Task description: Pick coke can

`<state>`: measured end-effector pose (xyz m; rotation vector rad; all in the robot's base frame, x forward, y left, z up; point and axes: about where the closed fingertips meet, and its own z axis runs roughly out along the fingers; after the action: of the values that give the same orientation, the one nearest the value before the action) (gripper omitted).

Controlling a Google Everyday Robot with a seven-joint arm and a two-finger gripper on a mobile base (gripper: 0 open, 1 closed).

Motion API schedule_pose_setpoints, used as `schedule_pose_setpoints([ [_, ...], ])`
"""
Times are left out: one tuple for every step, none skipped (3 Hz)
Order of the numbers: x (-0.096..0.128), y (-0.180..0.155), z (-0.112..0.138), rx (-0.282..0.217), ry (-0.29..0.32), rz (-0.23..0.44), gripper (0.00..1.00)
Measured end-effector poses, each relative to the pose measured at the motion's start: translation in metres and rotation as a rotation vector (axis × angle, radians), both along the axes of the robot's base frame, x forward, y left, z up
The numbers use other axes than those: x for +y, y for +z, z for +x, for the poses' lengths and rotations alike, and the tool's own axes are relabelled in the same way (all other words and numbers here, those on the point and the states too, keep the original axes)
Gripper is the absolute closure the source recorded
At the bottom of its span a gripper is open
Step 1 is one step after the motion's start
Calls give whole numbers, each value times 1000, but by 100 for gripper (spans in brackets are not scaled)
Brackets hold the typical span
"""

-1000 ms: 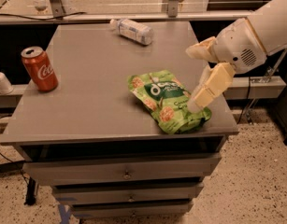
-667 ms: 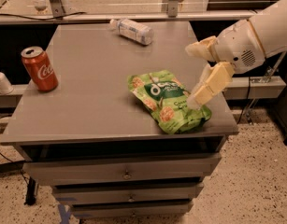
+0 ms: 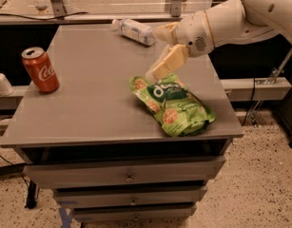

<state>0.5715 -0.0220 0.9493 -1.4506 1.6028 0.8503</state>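
Camera view: the can (image 3: 40, 70) stands upright near the left edge of the grey table (image 3: 93, 99), red with white script and a silver top, nothing touching it. The gripper (image 3: 157, 52) hangs above the middle-right of the table, well apart from the can, reaching in from the upper right on a white arm (image 3: 231, 18). Its two tan fingers (image 3: 170, 61) are spread wide with nothing between them; the lower one points down, its tip just above the far end of the bag (image 3: 173, 103). The bag, green and crumpled, lies flat toward the table's front right corner. A clear bottle (image 3: 133, 31) with a white label lies on its side at the far edge, just beside the upper finger. Drawers (image 3: 129, 175) fill the table's front, above a speckled floor (image 3: 259, 184)
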Motion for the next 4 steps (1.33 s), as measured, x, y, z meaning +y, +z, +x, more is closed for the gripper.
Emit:
schedule_pose_setpoints([
  [57, -4, 28, 5, 9, 66, 0],
  [117, -20, 34, 33, 34, 95, 0],
  [167, -39, 29, 60, 70, 107, 0],
  [203, -56, 29, 88, 83, 134, 0],
])
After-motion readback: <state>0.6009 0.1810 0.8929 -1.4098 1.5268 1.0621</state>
